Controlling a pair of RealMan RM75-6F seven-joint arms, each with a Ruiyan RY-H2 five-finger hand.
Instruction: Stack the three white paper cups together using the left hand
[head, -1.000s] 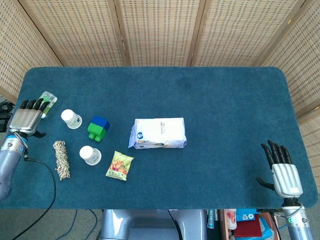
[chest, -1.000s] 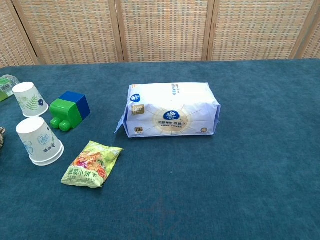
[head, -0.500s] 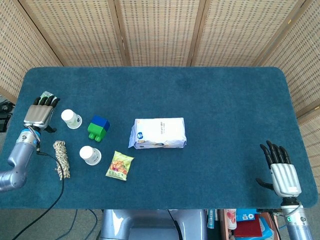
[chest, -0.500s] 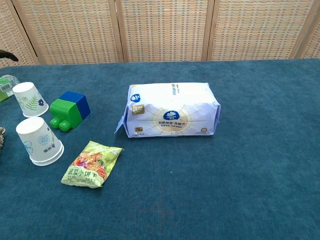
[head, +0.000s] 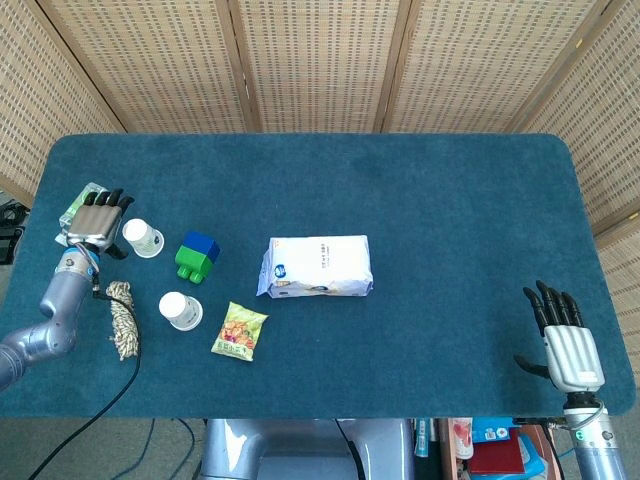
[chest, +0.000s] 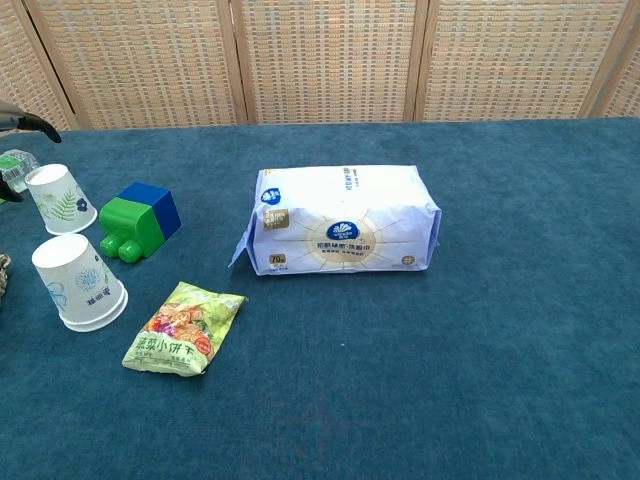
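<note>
Nearest the robot, the right hand (head: 563, 340) sits idle at the table's near right corner, fingers spread and straight, holding nothing. On the left, a snack bag (head: 240, 331) and a rope coil (head: 122, 317) lie by the near cup (head: 181, 310), which stands upside down on the cloth (head: 450, 220). Mid-table, a tissue pack (head: 317, 266) is well clear of the action, with a green-and-blue block (head: 197, 255) to the right of the two visible cups. Further back, the far cup (head: 143, 238) is also inverted, and the left hand (head: 99, 217) hovers just beside it on its outer side, fingers spread, nothing gripped, over a green wrapper (head: 80, 200). Only two cups show; where the third is, I cannot tell. This looks like the reach for the first pickup. Next, the fingers need to wrap that far cup's wall gently, since thin paper crushes and tips easily.
</note>
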